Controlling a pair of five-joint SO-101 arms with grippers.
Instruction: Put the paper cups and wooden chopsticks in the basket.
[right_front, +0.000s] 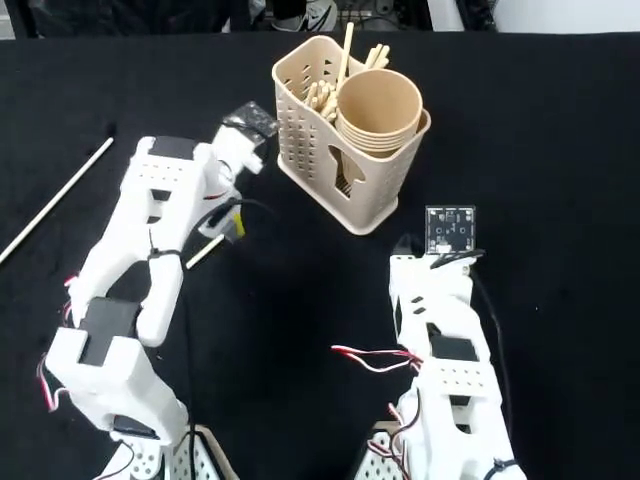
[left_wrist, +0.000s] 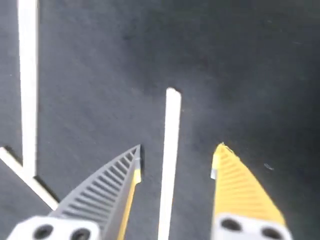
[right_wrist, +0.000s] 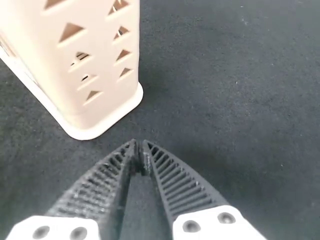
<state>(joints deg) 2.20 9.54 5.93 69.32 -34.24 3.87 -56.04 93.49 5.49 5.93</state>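
A beige basket (right_front: 345, 175) stands at the table's back middle, holding a stack of paper cups (right_front: 380, 105) and several wooden chopsticks (right_front: 328, 92). My left gripper (left_wrist: 179, 147) is open low over the black table. A loose chopstick (left_wrist: 171, 125) lies lengthwise between its grey and yellow fingers (left_wrist: 235, 180). In the high view that gripper (right_front: 230, 226) sits left of the basket with the chopstick's end (right_front: 205, 252) poking out. My right gripper (right_wrist: 138, 145) is shut on nothing, close in front of the basket's base (right_wrist: 95, 120).
Another chopstick (right_front: 55, 200) lies at the far left of the table. The left wrist view shows two more sticks beside the gripper, one straight (left_wrist: 27, 85) and one slanted (left_wrist: 30, 181). The right arm (right_front: 440, 320) stands at the front right.
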